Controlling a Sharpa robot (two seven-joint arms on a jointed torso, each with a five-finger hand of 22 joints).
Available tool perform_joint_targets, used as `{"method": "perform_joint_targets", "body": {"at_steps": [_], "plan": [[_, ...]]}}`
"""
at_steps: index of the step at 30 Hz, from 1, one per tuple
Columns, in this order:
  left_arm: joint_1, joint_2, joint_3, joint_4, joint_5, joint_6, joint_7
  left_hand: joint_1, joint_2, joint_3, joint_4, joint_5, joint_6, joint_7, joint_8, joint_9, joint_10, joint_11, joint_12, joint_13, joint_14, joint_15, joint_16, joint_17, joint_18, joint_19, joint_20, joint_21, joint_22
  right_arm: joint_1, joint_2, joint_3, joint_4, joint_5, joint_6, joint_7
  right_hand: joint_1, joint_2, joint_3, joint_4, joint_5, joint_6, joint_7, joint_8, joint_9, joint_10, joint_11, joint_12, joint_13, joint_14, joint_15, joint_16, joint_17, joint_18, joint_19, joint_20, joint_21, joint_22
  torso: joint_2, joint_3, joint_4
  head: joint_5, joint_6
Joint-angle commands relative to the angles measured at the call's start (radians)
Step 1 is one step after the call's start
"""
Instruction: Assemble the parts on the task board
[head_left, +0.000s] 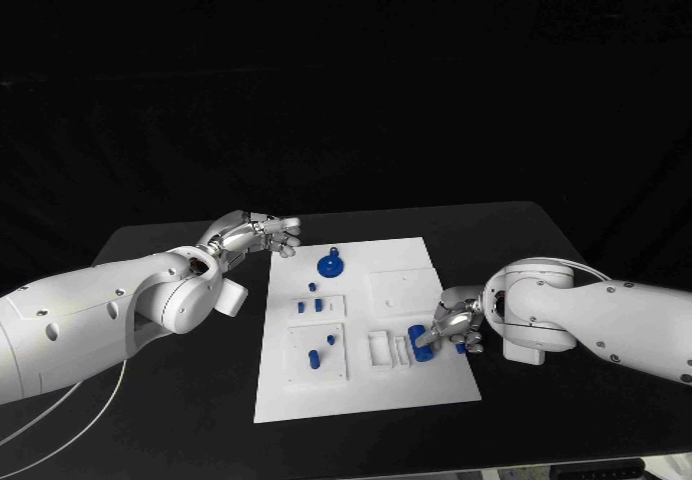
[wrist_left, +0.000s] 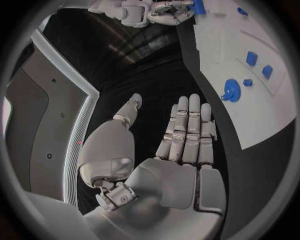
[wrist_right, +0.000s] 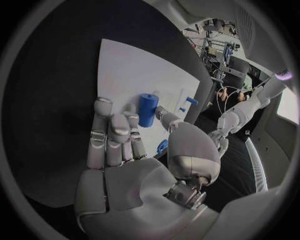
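A white task board lies on the black desk; its parts are blue, both hands silver, arms white.

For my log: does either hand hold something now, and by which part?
The left hand holds nothing. The right hand touches a blue cylinder on the task board; a real grip cannot be told.

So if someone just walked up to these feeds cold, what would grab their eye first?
Probably the white task board in the middle of the black table, dotted with small blue parts. Next, the right hand at the board's right edge, its fingers at a blue cylinder lying on its side; whether it grips the cylinder is not clear. Then the left hand, open and holding nothing, off the board's far left corner near the round blue disc.
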Motion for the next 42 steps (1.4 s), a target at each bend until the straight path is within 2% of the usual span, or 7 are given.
{"method": "perform_joint_targets", "body": {"at_steps": [1,11,27,34,37,42], "plan": [[0.001,0.0,0.001,0.001,0.006,0.013,0.004,0.0,0.007,-0.001,0.003,-0.002,-0.007,-0.003,-0.003,-0.001,0.006,0.003,-0.002,-0.002,0.005,0.001,-0.006,0.001,0.016,-0.001,-0.005,-0.007,0.002,-0.012,0.012,-0.002,-0.003,-0.009,-0.012,0.011,-0.001,-0.013,0.0,0.004,-0.006,0.002,0.005,-0.009,-0.005,-0.001,0.004,0.003,0.001,-0.008,0.0,0.001,0.002,0.015,-0.006,-0.001,0.006,0.022,0.001,0.0001,-0.0004,0.002,-0.001],[0.001,0.001,0.001,-0.001,0.006,0.016,0.003,0.0,0.009,-0.001,0.002,-0.002,-0.007,-0.002,-0.003,-0.001,0.006,0.003,-0.002,-0.002,0.005,0.001,-0.006,0.002,0.016,-0.001,-0.005,-0.007,0.002,-0.04,0.042,-0.002,-0.019,-0.021,-0.033,0.026,-0.006,-0.023,-0.001,0.011,-0.014,0.002,0.006,-0.013,-0.008,-0.001,0.005,0.001,0.004,-0.008,0.0,-0.001,0.003,0.015,-0.008,-0.002,0.009,0.021,0.001,0.0003,-0.0006,0.009,0.003],[0.001,-0.001,0.0,-0.003,0.006,0.021,-0.002,0.002,0.012,-0.001,0.0,-0.002,-0.009,-0.002,-0.004,-0.002,0.006,0.003,-0.002,-0.002,0.006,0.001,-0.008,0.004,0.016,0.0,-0.005,-0.008,0.003,-0.05,0.061,-0.002,-0.034,-0.04,-0.027,0.033,-0.001,-0.019,0.003,0.013,-0.014,0.005,0.006,-0.015,-0.01,-0.001,0.005,0.0,0.006,-0.007,0.0,-0.003,0.005,0.015,-0.01,-0.003,0.011,0.021,0.002,0.0003,-0.0015,0.013,0.001],[0.001,-0.002,0.0,-0.006,0.005,0.021,-0.004,0.004,0.016,0.0,-0.002,-0.001,-0.01,-0.002,-0.004,-0.002,0.006,0.003,-0.003,-0.002,0.006,0.001,-0.01,0.005,0.016,0.0,-0.005,-0.008,0.004,-0.05,0.049,-0.002,-0.024,-0.045,-0.039,0.037,0.011,-0.007,0.009,0.008,-0.011,0.028,0.0,-0.006,-0.006,0.002,0.0,-0.002,0.009,-0.006,-0.004,-0.004,0.007,0.015,-0.011,-0.001,0.016,0.021,0.002,0.0004,-0.0023,0.016,0.0],[0.001,-0.001,0.0,-0.01,0.005,0.027,-0.008,0.005,0.017,0.0,-0.003,-0.001,-0.01,-0.001,-0.004,-0.002,0.006,0.003,-0.003,-0.003,0.006,0.001,-0.011,0.006,0.016,0.0,-0.005,-0.008,0.005,-0.05,0.041,-0.002,-0.009,0.001,-0.048,0.037,0.011,-0.006,0.009,0.009,-0.009,0.031,0.0,-0.005,-0.005,0.002,-0.001,-0.003,0.009,-0.006,-0.005,-0.005,0.007,0.015,-0.011,0.0,0.017,0.021,0.002,0.0008,-0.0026,0.018,0.001],[0.001,-0.001,0.0,-0.013,0.005,0.029,-0.011,0.005,0.019,0.0,-0.004,-0.001,-0.01,-0.001,-0.004,-0.003,0.006,0.003,-0.003,-0.003,0.006,0.001,-0.011,0.007,0.016,0.0,-0.005,-0.009,0.005,-0.047,0.033,-0.001,0.02,0.036,-0.092,0.044,0.006,-0.003,0.006,0.013,-0.009,0.037,-0.003,-0.003,-0.004,0.005,-0.003,-0.004,0.01,-0.006,-0.007,-0.005,0.009,0.015,-0.012,0.001,0.019,0.021,0.002,0.0016,-0.003,0.021,0.004]]}}
